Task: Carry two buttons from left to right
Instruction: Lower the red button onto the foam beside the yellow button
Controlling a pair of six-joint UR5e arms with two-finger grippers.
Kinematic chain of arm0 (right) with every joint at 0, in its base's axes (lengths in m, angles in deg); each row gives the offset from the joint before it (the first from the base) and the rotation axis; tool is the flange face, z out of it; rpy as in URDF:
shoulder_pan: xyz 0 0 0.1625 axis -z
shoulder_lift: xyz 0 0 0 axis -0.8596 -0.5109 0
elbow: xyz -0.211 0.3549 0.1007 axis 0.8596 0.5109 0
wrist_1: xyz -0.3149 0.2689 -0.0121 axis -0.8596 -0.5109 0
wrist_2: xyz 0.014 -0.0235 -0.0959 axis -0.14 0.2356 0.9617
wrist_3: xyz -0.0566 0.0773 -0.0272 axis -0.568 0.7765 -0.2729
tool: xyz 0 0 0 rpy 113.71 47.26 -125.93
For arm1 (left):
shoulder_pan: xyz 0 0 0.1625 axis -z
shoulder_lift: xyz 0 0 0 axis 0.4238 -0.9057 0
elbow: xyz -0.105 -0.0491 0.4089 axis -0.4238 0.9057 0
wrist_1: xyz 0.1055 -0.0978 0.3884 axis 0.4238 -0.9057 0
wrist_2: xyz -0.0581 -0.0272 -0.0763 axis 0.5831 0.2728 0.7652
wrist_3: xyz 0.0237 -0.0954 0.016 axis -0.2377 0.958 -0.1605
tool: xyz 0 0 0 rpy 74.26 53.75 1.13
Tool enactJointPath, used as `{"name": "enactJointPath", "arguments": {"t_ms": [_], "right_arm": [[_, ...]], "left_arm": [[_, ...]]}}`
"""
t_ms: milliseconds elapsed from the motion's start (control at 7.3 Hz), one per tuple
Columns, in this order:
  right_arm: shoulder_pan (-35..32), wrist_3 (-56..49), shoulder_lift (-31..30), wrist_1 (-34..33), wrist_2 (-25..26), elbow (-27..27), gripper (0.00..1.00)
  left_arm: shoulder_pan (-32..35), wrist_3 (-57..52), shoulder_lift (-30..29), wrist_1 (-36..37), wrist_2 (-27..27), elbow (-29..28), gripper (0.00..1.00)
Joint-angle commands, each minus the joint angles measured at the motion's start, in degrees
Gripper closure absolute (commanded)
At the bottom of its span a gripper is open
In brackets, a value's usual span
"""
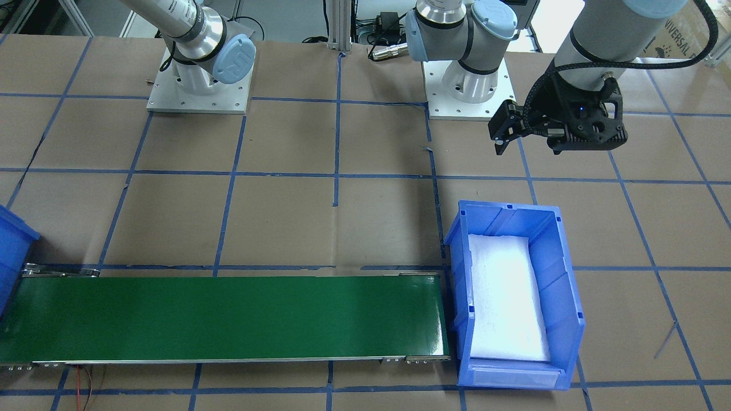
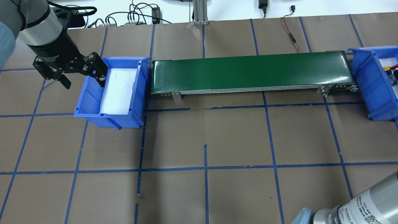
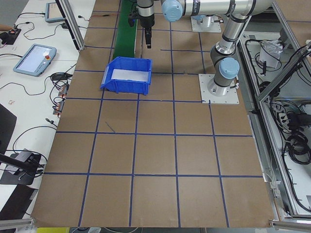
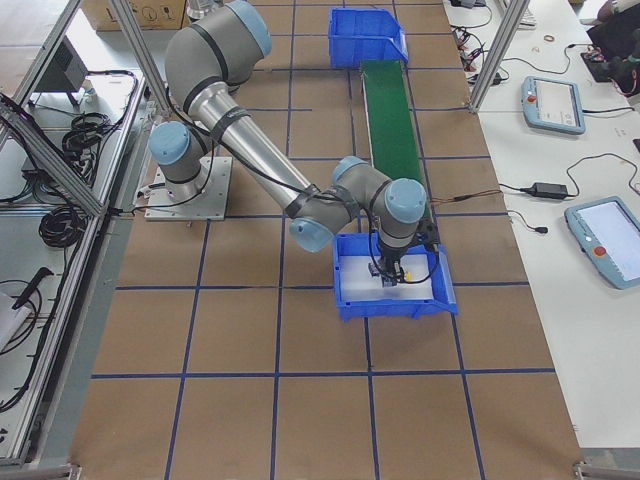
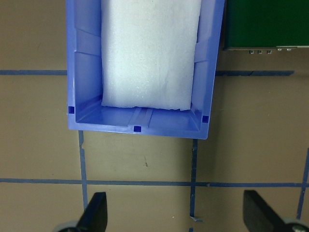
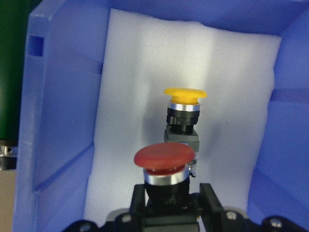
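The red button (image 6: 164, 158) is on its side between my right gripper (image 6: 171, 193) fingers, low inside the right blue bin (image 6: 58, 111) over white foam. The gripper is shut on its black collar. The yellow button (image 6: 185, 94) lies on the foam just beyond it, apart from the gripper. In the overhead view the yellow cap (image 2: 387, 67) shows at the frame's right edge inside that bin (image 2: 362, 71). My left gripper (image 2: 82, 76) is open and empty, above the left blue bin's (image 2: 90, 104) outer wall. Its fingertips (image 5: 94, 210) show wide apart in the left wrist view.
A green conveyor belt (image 2: 252, 73) runs between the two blue bins. The left bin (image 1: 565, 274) holds only a white foam pad (image 1: 505, 297). Brown paper with blue tape lines covers the table. The arm bases (image 1: 471, 85) stand on the robot's side.
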Motion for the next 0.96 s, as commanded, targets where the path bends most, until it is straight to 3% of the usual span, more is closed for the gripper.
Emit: {"name": "enactJointPath", "arguments": {"t_ms": [0,822], "right_arm": [[0.18,-0.22,1.69,-2.12,-0.05,-0.05,0.96],[0.18,0.4,1.97,-4.51,-0.75,0.12,0.92]], "left_arm": [[-0.02,0.0,0.0,-0.05,0.0,0.0,0.0],[0.06,0.0,0.0,-0.05,0.0,0.0,0.0]]}}
